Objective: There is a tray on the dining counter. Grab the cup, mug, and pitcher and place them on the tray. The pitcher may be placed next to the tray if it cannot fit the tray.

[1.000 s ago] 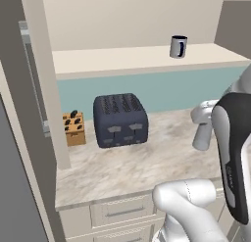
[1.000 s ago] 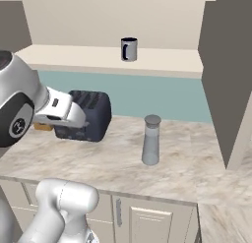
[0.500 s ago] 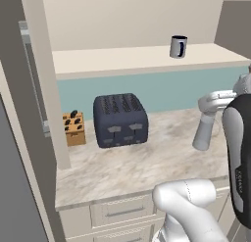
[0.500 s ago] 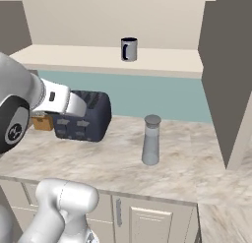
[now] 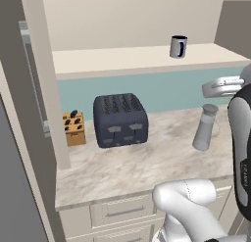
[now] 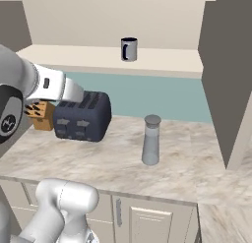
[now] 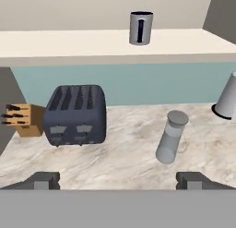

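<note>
Since a second ago the forearm has swung higher and further back above the counter, while the pitcher, mug and toaster have kept their places. Jaws stand wide apart with nothing between them; the gripper [image 7: 118,180] hangs well short of the pitcher [image 7: 170,138], its two dark fingertips [image 7: 44,180] low in the hand view. That pitcher [image 5: 205,127] stands upright on the small marble counter [image 6: 113,163], to the right of the dark four-slot toaster [image 6: 82,115], well apart from it. A wooden knife block [image 5: 73,129] sits just left of the toaster. The mug [image 6: 129,49] stands on the pale shelf [image 5: 122,57] above the teal backsplash [image 7: 138,81].
</note>
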